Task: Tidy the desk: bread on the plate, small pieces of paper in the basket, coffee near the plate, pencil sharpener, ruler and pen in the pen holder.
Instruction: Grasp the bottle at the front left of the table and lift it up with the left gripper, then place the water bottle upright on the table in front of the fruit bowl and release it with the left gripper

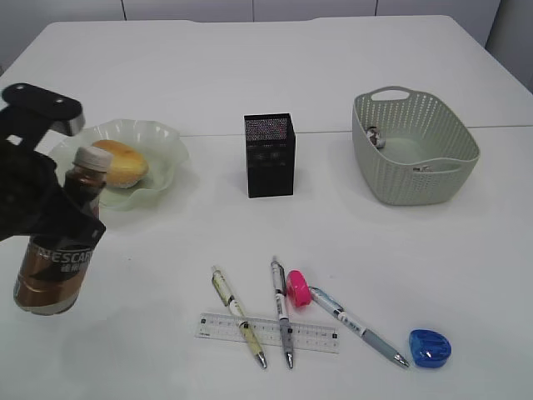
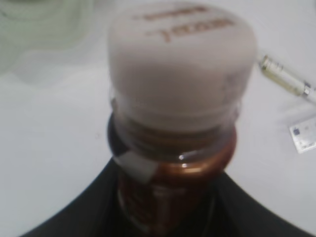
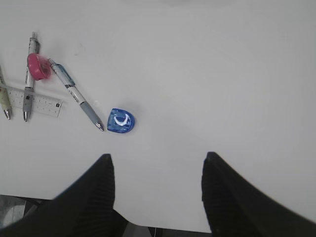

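- The bench point(image 1: 275, 75): big plain white top, smooth and matte, thin seam across it.
- Basket point(image 1: 450, 171), perforated grey-green plastic, sits far off toward my right side; something small lies inside, can't tell what.
- Plate point(image 1: 162, 137): wavy pale green glass, just beyond my left jaws point(image 1: 58, 221), bread point(image 1: 121, 162) already on it, a glossy golden oval.
- Coffee point(image 1: 57, 267): brown metallic bottle, cream cap, long axis upright. My left jaws are clamped around its middle, so the plate is a short hop away.
- Pen holder point(image 1: 269, 156), black mesh square, stands mid-bench.
- My right jaws point(image 3: 157, 192) hang apart, holding nothing; the blue sharpener point(image 3: 121, 121), glossy plastic, lies just ahead and slightly left of them.
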Robot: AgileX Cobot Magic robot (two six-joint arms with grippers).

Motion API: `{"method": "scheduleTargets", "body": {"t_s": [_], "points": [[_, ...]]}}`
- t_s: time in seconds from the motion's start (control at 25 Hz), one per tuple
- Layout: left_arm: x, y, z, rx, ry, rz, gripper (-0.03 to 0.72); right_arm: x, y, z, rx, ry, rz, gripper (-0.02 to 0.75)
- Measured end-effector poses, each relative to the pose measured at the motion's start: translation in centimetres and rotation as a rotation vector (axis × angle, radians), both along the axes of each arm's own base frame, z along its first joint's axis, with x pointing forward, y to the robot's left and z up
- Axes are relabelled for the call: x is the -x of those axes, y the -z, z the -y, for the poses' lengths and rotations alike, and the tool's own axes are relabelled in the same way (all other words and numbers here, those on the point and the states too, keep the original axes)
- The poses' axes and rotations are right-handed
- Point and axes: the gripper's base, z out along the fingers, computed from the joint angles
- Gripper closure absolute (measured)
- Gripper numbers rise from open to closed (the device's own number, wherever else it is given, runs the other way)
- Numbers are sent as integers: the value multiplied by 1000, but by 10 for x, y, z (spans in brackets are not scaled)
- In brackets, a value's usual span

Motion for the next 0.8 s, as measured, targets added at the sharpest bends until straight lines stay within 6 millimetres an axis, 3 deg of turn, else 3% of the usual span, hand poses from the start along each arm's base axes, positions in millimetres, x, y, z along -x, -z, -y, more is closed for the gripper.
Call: {"method": "scheduleTargets", "body": {"t_s": [0.28,0.56,0.8], "points": [[52,4,-19,251,-49,409,393,2,-1,1,8,2,11,292],[65,15,-39,460,-281,704,393,2,-2,2,17,3,12,292],[65,13,-45,476,-323,837,393,2,-2,6,57,11,18,292]]}}
